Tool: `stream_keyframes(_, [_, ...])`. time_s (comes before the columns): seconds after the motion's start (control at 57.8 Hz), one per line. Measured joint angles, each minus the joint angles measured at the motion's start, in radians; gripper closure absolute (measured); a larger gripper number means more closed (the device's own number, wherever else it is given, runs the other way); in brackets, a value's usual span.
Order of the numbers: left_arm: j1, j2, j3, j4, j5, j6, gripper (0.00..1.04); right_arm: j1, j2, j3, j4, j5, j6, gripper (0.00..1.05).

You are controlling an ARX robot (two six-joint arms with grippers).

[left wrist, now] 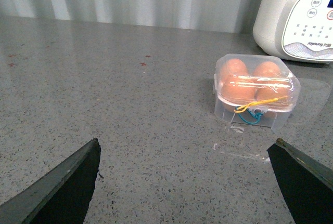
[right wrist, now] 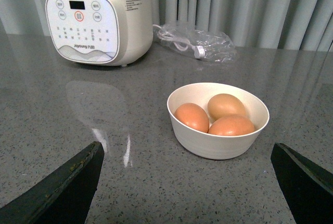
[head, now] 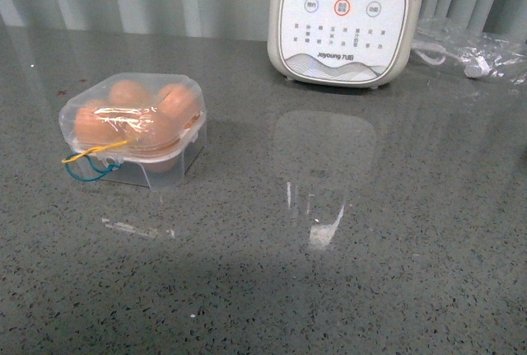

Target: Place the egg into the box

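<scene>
The box, a small clear-plastic case with its lid shut, stands on the grey counter at the left. It holds several orange-brown eggs, and yellow and blue loops hang at its front. It also shows in the left wrist view. I cannot tell the task's egg from the others. Three more eggs lie in a white bowl in the right wrist view. My left gripper is open and empty, short of the box. My right gripper is open and empty, just before the bowl. Neither gripper shows in the front view.
A big white kitchen appliance with buttons stands at the back of the counter; it also shows in the right wrist view. A crumpled clear bag with a white cable lies to its right. Grey curtains hang behind.
</scene>
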Motion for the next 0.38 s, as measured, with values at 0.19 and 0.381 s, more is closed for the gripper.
stream_keyframes(0.19, [0.000, 0.000, 0.000, 0.000, 0.000, 0.000, 0.07, 0.000, 0.000, 0.000, 0.000, 0.000, 0.000, 0.07])
stream_keyframes(0.381, [0.000, 0.000, 0.000, 0.000, 0.000, 0.000, 0.07, 0.000, 0.000, 0.000, 0.000, 0.000, 0.000, 0.07])
